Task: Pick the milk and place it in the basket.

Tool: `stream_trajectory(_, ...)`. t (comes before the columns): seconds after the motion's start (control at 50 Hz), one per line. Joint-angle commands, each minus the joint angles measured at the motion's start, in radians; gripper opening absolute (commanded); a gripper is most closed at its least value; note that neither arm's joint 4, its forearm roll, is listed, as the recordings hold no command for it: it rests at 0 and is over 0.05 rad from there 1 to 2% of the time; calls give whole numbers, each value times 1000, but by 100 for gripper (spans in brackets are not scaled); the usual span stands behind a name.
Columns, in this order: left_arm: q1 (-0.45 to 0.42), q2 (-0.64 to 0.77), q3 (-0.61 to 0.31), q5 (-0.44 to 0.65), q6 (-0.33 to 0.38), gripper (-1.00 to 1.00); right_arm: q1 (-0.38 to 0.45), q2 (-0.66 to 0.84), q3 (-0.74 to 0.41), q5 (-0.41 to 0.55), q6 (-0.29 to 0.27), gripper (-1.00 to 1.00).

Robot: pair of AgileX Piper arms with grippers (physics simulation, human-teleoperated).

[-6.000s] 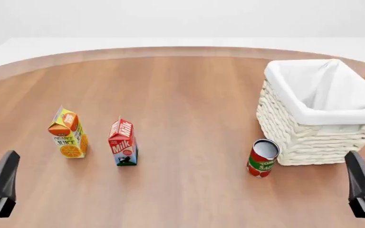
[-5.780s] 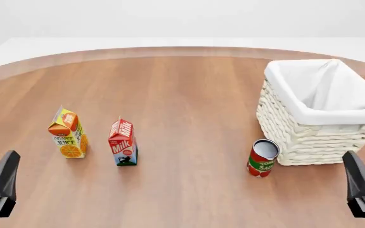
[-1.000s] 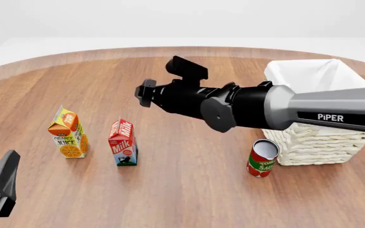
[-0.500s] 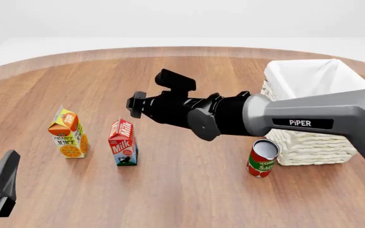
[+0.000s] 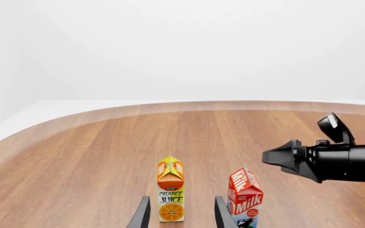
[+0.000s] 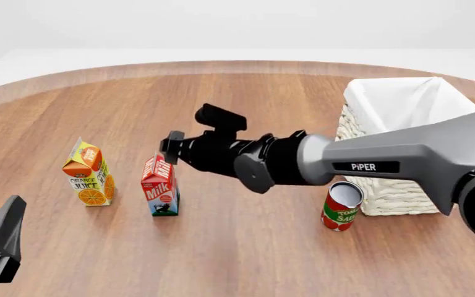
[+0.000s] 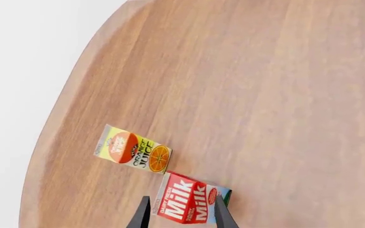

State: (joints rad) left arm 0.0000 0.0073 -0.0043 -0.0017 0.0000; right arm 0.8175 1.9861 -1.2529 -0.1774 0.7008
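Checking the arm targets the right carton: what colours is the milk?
The milk is red on top with white lettering, blue-green below; clearest in the front view.

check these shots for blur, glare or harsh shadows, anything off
Front view: sharp and evenly lit, only faint soft shadows under the milk and the can. Left wrist view: crisp, blank white backdrop, no glare. Right wrist view: scene appears rotated, milk lettering still legible between the right end effector fingers.

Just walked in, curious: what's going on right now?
Right pincer open, closing in on milk. Left pincer open, idle. Basket waiting, path unobstructed.
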Motion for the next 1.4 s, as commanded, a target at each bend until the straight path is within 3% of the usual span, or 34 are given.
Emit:
stream_trajectory(0.02,0,0,0,0,0,100,2,22,-8,-12,13,100)
stream_trajectory(1.4,0,0,0,0,0,100,45,136,-72,-36,52,100)
